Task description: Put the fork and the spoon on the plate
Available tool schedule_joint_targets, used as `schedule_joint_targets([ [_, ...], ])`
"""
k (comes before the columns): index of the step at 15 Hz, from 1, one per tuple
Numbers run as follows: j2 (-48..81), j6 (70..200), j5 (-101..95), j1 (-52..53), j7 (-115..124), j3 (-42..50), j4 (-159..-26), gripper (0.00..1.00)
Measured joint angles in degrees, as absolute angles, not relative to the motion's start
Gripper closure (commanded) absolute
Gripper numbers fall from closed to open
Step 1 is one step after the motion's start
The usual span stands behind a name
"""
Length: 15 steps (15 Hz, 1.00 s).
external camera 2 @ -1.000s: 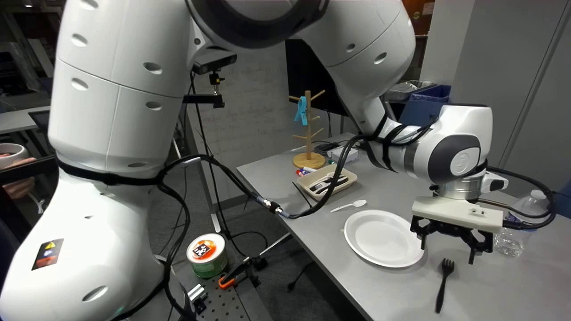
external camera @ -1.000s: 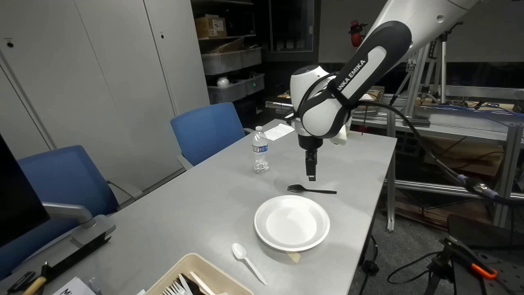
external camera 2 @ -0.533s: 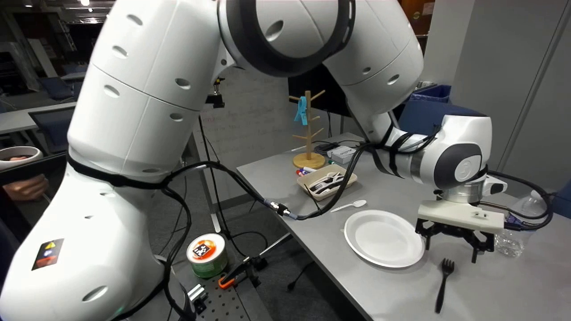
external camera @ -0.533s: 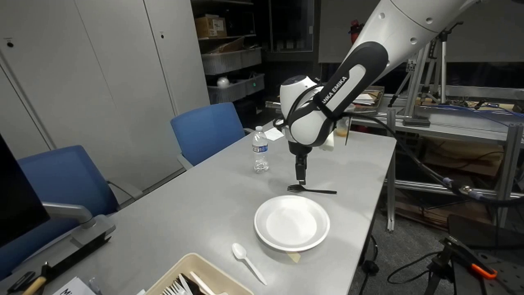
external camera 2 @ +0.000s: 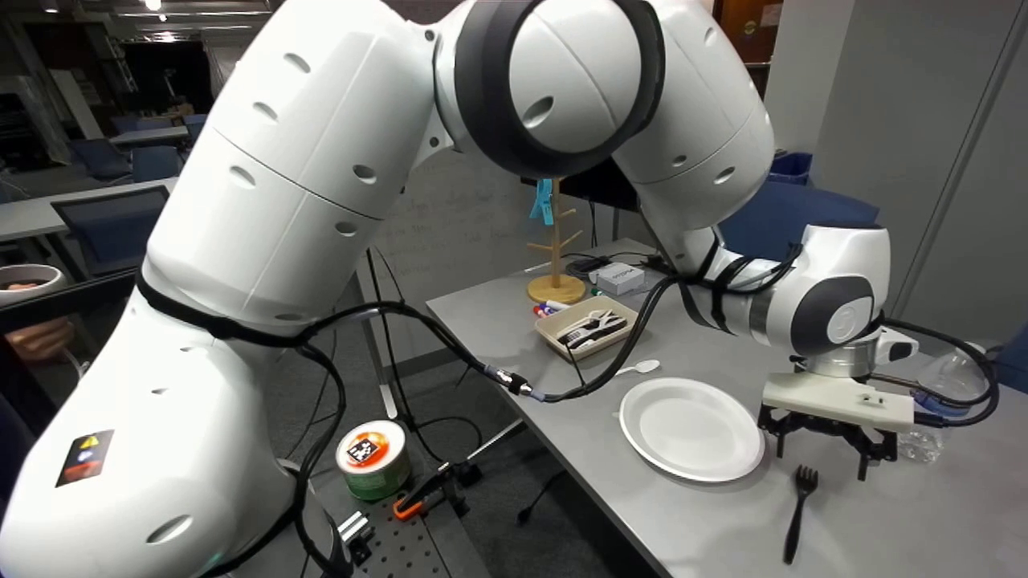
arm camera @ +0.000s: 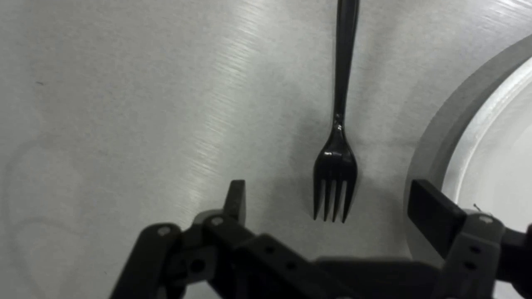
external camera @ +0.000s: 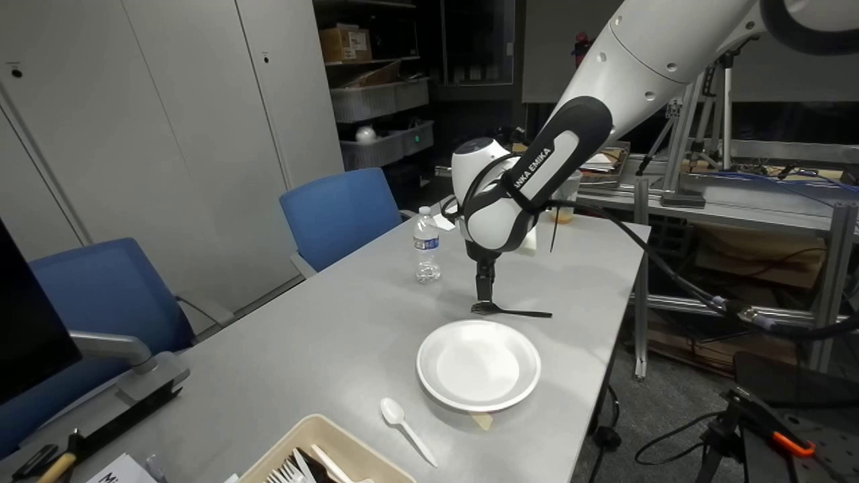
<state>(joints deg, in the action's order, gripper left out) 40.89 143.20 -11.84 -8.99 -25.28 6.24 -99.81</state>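
Jaws stand wide apart, holding nothing, over the tine end of the black fork (arm camera: 336,160), which lies on the surface (external camera: 315,349) beside the white plate (external camera: 478,365). The spoon (external camera: 407,429) lies beyond the plate, on its opposite side. The step in hand is probably the fork grasp. The jaws should shift along the fork toward its neck, as a grip on the tines alone may slip. They should then descend with the plate-side finger (arm camera: 434,214) clear of the rim, close slowly with the fork centred, and lift well before crossing to the plate.
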Motion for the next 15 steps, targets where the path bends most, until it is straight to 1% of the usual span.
schedule_joint_targets([
  [9,44.1,146.4,-11.8,-9.0,-24.4,6.4,-99.4,0.0],
  [10,44.4,146.6,-11.8,-9.0,-24.2,6.5,-99.4,0.1],
  [11,44.7,146.6,-11.8,-9.0,-24.1,6.5,-99.3,0.28],
  [15,45.1,146.7,-11.8,-9.1,-23.8,6.5,-99.3,0.58],
])
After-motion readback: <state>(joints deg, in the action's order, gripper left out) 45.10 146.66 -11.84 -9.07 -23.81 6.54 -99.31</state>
